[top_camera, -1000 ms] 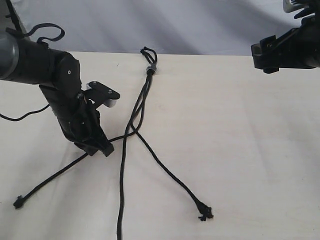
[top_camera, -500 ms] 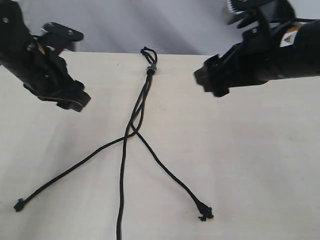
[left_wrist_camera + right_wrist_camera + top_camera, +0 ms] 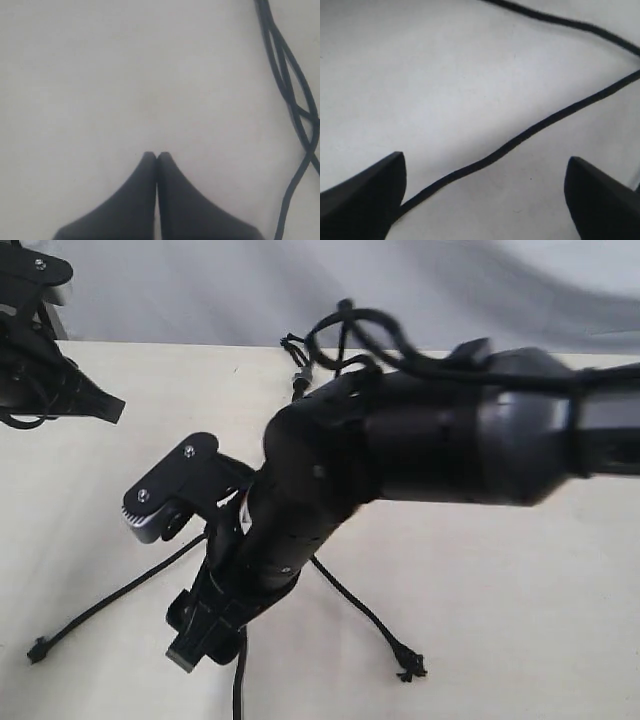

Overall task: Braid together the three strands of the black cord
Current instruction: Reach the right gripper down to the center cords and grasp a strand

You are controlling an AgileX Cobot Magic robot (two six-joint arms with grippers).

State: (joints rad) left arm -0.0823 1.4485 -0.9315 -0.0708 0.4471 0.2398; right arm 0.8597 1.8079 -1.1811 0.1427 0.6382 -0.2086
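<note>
The cord [image 3: 292, 343] lies mid-table [image 3: 520, 590], loop far, strands [image 3: 100, 606] fanned near. Light, floppy stuff, so I'd pinch one strand midway. My right hand [image 3: 482, 167] gapes over one; my left hand [image 3: 156, 156] is closed, empty.

Bright, even light; the right gripper [image 3: 485, 159] looks soft, perhaps defocused.

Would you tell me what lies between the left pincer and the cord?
Only bare table; the left wrist view shows the shut left pincer and the cord apart, with nothing between them.
</note>
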